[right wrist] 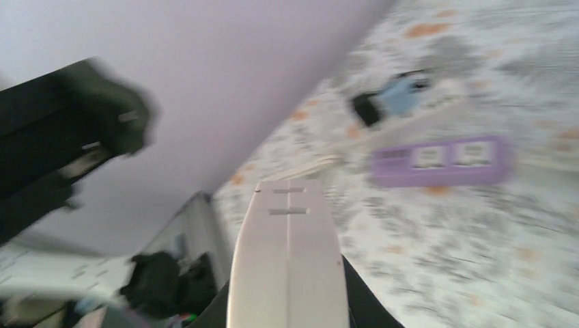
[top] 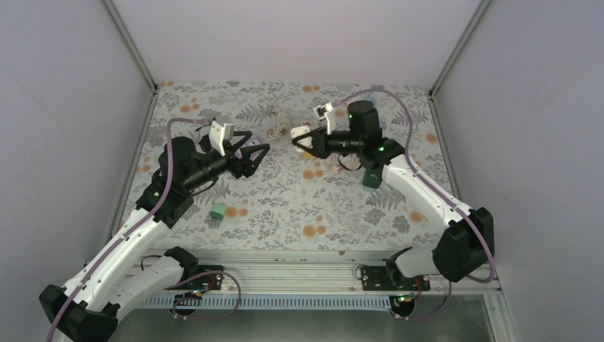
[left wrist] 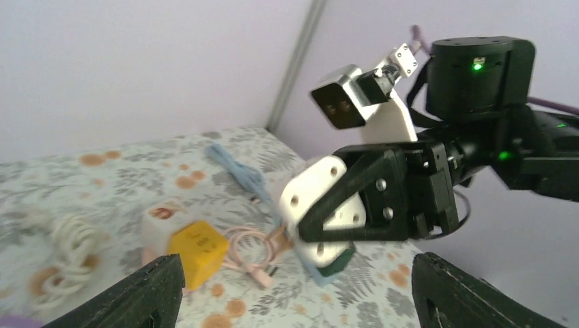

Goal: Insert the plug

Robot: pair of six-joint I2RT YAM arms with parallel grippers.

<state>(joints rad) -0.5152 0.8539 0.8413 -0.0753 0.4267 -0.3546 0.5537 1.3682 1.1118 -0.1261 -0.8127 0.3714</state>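
Right gripper: closed narrow on the white plug adapter, one black finger on each side of it.
White plug adapter: held clear of the floral cloth at the far centre. It has round holes on its side and two slots on the face seen from the right wrist; that view is blurred, so it may be a socket face.
Left gripper: fingers spread wide with nothing between them, just left of the adapter, pointed at it but apart.
Green block: on the cloth under the right arm.
Second green block: near side, beside the left arm.
Yellow-and-white cube: on the cloth, touching a pink cable.
White coiled cord: left of the cube.
Blue cable: farther back.
Purple power strip: flat on the cloth, blurred.
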